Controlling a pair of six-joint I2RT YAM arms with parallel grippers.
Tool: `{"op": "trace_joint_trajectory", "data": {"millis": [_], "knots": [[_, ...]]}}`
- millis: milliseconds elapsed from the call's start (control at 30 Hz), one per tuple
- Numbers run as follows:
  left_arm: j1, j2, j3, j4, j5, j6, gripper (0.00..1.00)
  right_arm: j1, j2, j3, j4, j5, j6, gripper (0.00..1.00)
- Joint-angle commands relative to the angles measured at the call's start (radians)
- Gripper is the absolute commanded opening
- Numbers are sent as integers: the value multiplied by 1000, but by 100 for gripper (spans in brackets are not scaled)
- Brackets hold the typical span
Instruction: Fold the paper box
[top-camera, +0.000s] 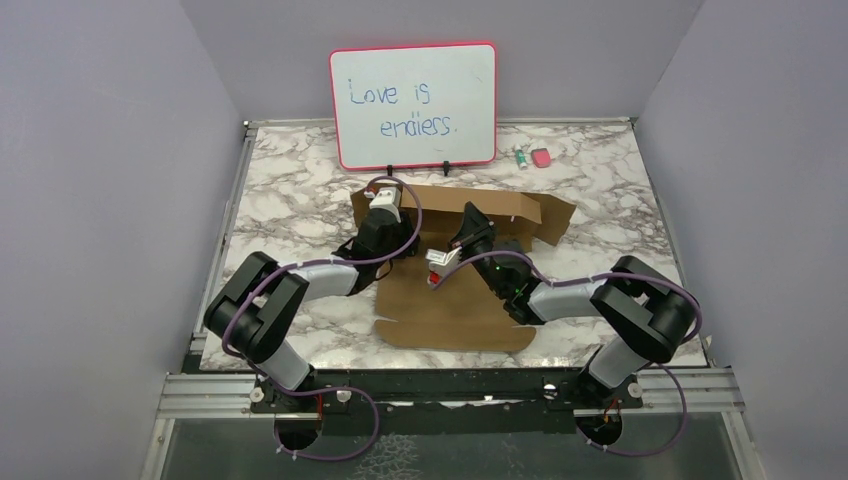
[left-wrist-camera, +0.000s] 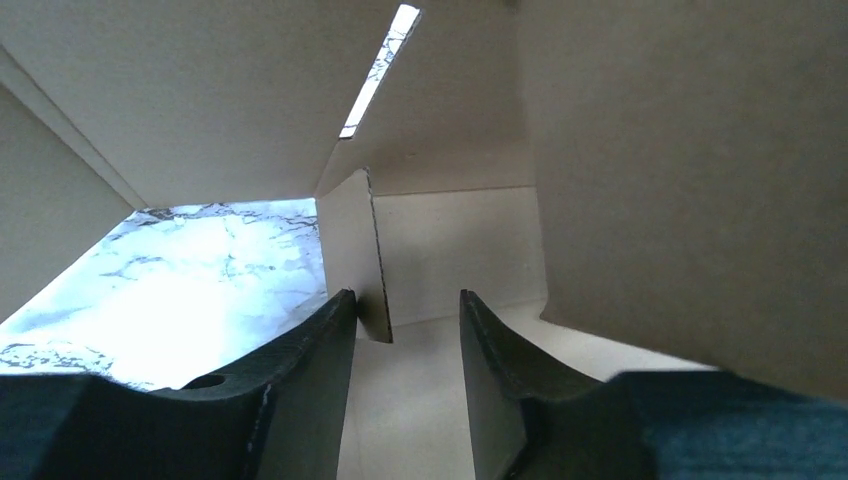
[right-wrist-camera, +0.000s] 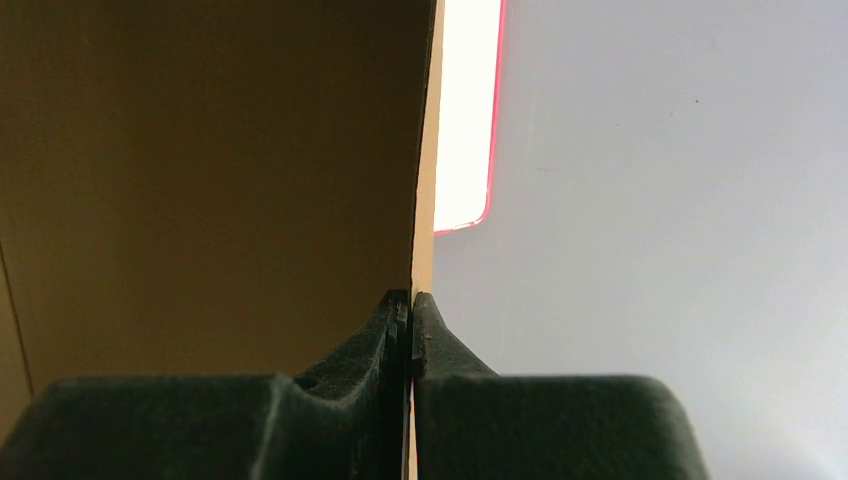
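Mid-fold. Paper box (top-camera: 450, 310) lies half-raised on marble table (top-camera: 300, 200), before whiteboard (top-camera: 413, 105). Right gripper (right-wrist-camera: 411, 297) is pinched on upright wall panel (right-wrist-camera: 220, 150) edge. Left gripper (left-wrist-camera: 406, 296), jaws apart, is inside box by side flap (left-wrist-camera: 350, 250). Next, likely: tuck flap inward, wall held steady.

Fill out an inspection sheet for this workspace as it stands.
Surface: marble-patterned table, white with grey veins.
Job's things: paper box, partly folded; near panel flat, far panels raised.
Clutter: pink-framed whiteboard with handwriting, standing at the back; pink eraser and small green-and-white item to its right.
Grippers: left gripper open among the raised panels, holding nothing; right gripper shut on a panel edge.
Cables: purple cables along both arms, looping at the bases.
Surroundings: lavender walls on three sides.
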Motion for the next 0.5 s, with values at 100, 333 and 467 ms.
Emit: {"op": "trace_joint_trajectory", "data": {"millis": [100,333,467], "knots": [[-8,-152,-79,52,-2,2,49,21,3,-31,-27,-9,25,7],[16,-335,-144,-54,-2,12,54,20,11,-24,-29,-14,28,7],[52,-438,-127,-204,-23,31,54,20,16,-22,-26,-13,29,7]]}}
